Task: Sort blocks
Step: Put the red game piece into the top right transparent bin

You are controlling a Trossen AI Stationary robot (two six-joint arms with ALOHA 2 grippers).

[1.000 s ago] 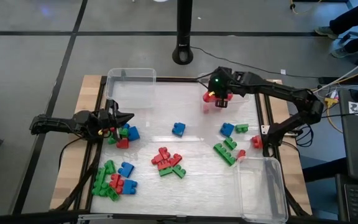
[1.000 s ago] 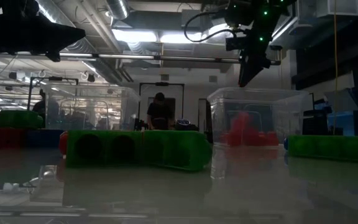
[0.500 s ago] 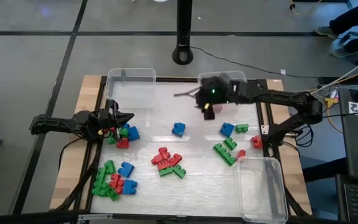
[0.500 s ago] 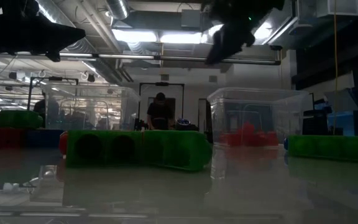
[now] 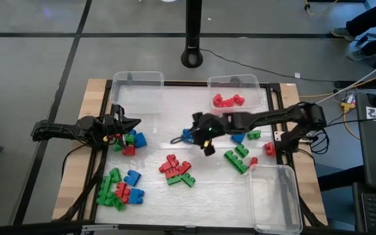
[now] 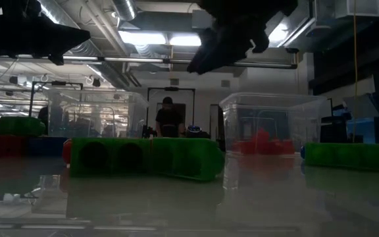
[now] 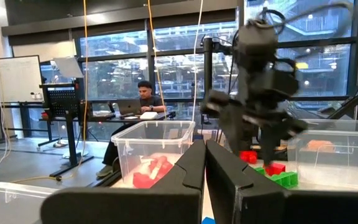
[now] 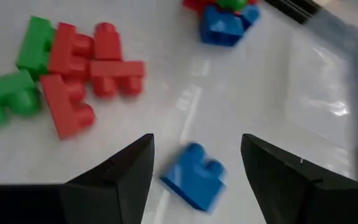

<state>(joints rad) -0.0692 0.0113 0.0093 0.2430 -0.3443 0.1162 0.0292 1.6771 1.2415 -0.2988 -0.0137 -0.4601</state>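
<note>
Red, green and blue blocks lie scattered on the white table top. My right gripper [image 5: 191, 143] [image 8: 196, 149] hangs open over the table's middle, slanting down, and holds nothing. One blue block [image 5: 186, 133] [image 8: 193, 176] lies flat on the table below the gap between its fingers. A heap of red and green blocks [image 5: 175, 171] [image 8: 73, 78] lies nearer the front. Red blocks [image 5: 228, 100] rest in the far right bin [image 5: 256, 83]. My left gripper [image 5: 134, 123] [image 7: 205, 163] waits shut at the table's left edge, clear of the table.
An empty clear bin [image 5: 138, 77] stands at the far left, another [image 5: 274, 196] at the near right. More blocks lie beside the left gripper [image 5: 130, 140], at the near left [image 5: 119, 189] and right of centre [image 5: 239, 156]. A person sits in the room beyond [image 7: 143, 102].
My right gripper has swung from above the far right bin toward the table's middle, going left and nearer and sinking, and has tipped away from straight down. It now hangs over the blue block. The red blocks stay in the bin.
</note>
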